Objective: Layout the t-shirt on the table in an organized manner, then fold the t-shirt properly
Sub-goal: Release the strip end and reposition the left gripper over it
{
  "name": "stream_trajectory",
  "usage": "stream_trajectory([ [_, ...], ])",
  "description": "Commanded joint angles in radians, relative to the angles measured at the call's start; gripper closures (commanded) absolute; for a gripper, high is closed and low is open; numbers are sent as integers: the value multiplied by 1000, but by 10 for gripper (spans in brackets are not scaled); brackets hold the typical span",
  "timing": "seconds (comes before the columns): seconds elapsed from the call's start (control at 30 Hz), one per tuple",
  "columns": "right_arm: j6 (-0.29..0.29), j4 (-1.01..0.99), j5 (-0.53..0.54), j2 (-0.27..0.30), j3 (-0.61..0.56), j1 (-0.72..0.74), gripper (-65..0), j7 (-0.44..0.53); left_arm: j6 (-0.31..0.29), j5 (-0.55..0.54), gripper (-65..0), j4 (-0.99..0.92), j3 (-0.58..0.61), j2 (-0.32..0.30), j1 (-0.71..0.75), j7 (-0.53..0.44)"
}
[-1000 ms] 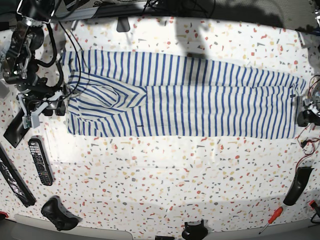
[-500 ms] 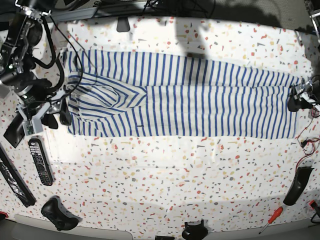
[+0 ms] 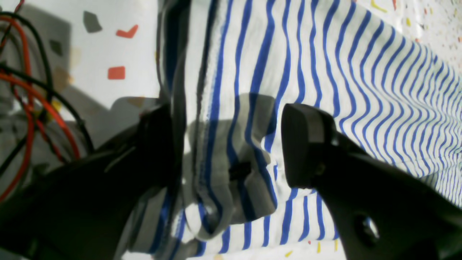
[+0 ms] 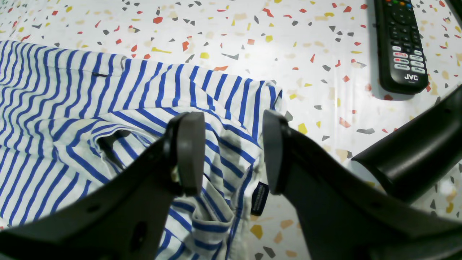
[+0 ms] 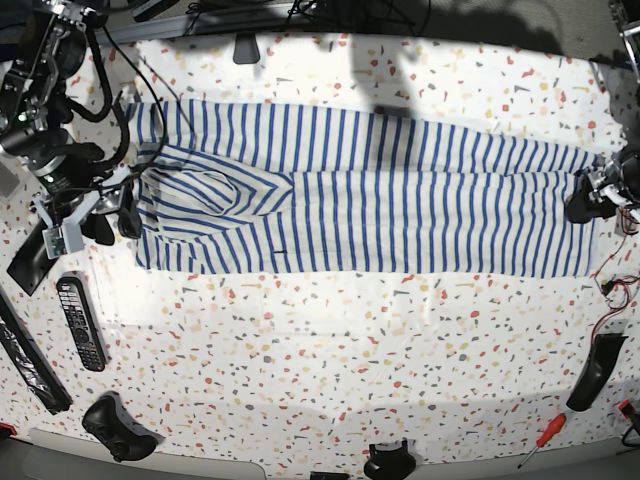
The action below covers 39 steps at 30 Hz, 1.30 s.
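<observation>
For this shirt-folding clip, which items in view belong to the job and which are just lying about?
Part of the job:
- t-shirt
- table
- left gripper, open at one end of the shirt
- right gripper, open at the other end

Lying about:
- remote control
- red-handled screwdriver
- black clamp

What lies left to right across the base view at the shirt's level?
Right gripper → striped t-shirt → left gripper, all over the speckled table.
</observation>
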Motion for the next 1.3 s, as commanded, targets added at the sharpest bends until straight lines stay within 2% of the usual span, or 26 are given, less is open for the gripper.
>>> stream_trajectory([
  [0.0,6,21,15,14,5,11,-254,23,-6,-21,-413,8,-3,-16,-1,41],
  [0.13,6,21,15,14,5,11,-254,23,-6,-136,-413,8,-3,-17,3,109],
  [0.23,6,21,14,14,5,11,-254,23,-6,-138,-412,8,-3,-18,2,83],
  [0.3,6,21,14,14,5,11,-254,23,-6,-98,-396,8,-3,-21,2,47],
  [0.33,6,21,14,14,5,11,-254,23,-6,-68,-366,9,-3,-23,2,27],
  [0.4,6,21,14,14,5,11,-254,22,-6,-12,-267,9,-3,-25,2,-17],
  [0.5,6,21,14,14,5,11,-254,22,-6,-4,-49,9,-4,-25,2,-64],
  [0.53,6,21,14,14,5,11,-254,22,-6,-21,0,9,-3,-25,2,-72],
  [0.73,6,21,14,14,5,11,-254,14,-6,-81,0,11,-4,-26,-10,-68],
  [0.9,6,21,14,14,5,11,-254,14,-6,-133,0,72,-4,-25,-9,41],
  [1.1,6,21,15,14,5,11,-254,14,-6,-133,0,290,-4,-25,29,90],
  [1.17,6,21,14,14,5,11,-254,14,26,-133,0,385,-4,-21,50,117],
  [1.27,6,21,14,14,5,11,-254,14,27,-133,0,527,-3,-1,109,144],
])
